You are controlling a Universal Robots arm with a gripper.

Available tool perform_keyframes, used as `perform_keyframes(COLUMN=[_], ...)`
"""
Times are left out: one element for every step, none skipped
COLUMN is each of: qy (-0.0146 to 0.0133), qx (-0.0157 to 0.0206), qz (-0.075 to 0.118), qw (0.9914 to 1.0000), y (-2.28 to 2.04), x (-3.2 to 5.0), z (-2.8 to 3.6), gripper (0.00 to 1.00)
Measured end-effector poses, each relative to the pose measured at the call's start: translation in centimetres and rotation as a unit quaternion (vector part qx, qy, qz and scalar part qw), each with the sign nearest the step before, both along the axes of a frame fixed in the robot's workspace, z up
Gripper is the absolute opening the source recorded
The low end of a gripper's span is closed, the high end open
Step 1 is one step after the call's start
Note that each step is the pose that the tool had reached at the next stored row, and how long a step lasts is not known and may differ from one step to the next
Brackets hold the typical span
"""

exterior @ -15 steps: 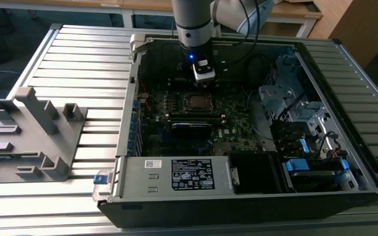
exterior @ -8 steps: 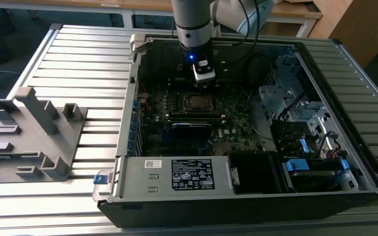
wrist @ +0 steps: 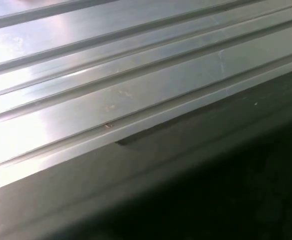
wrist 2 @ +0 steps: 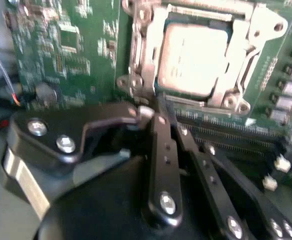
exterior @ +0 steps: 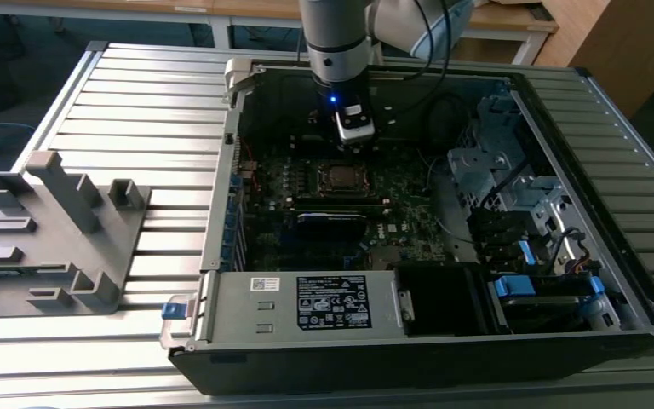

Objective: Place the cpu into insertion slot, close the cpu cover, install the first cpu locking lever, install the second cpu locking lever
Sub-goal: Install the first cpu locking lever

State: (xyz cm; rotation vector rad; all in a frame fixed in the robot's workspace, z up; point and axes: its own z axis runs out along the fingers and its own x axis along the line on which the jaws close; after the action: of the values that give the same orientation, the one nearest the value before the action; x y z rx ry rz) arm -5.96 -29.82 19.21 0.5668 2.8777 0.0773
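Grey cpu [wrist 2: 193, 60] sits under the closed cpu cover [wrist 2: 140, 55]; my pincer is shut, its tips empty.

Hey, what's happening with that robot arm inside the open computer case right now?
A robot arm's gripper is down inside the open computer case, just beside the processor socket on the green motherboard. In the second wrist view the cpu already sits in the socket, and the shiny cpu cover lies closed around it, with the chip's grey top showing through its window. The gripper hangs right at the cover's edge and holds no chip.
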Motion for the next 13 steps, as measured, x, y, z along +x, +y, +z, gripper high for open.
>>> perform_keyframes(qy=[0.0001, 0.0002, 0.0004, 0.0004, 0.0005, 0.0006, 0.001, 0.001, 0.001, 0.0011, 0.0011, 0.0011, 0.0011], qx=[-0.0001, -0.0001, -0.0002, 0.0, 0.0002, 0.0001, -0.0002, -0.0001, -0.0002, -0.0003, -0.0002, -0.0002, -0.0002], qz=[0.0, 0.0, 0.0, 0.0, 0.0, 0.0, 0.0, 0.0, 0.0, 0.0, 0.0, 0.0, 0.0], qw=[1.0, 1.0, 1.0, 1.0, 1.0, 1.0, 1.0, 1.0, 1.0, 1.0, 1.0, 1.0, 1.0], y=[0.0, 0.0, 0.0, 0.01, 0.01, 0.01, 0.0, 0.0, 0.0, -0.01, 0.0, 0.0, 0.0], x=[0.05, 0.08, 0.1, 0.1, 0.11, 0.11, 0.1, 0.1, 0.1, 0.1, 0.1, 0.1, 0.1], z=[0.01, 0.01, 0.04, 0.09, 0.19, 0.35, 0.56, 0.75, 0.96, 1.14, 1.29, 1.4, 1.51], gripper=[0.11, 0.11, 0.11, 0.11, 0.11, 0.11, 0.11, 0.11, 0.11, 0.11, 0.11, 0.11, 0.11])
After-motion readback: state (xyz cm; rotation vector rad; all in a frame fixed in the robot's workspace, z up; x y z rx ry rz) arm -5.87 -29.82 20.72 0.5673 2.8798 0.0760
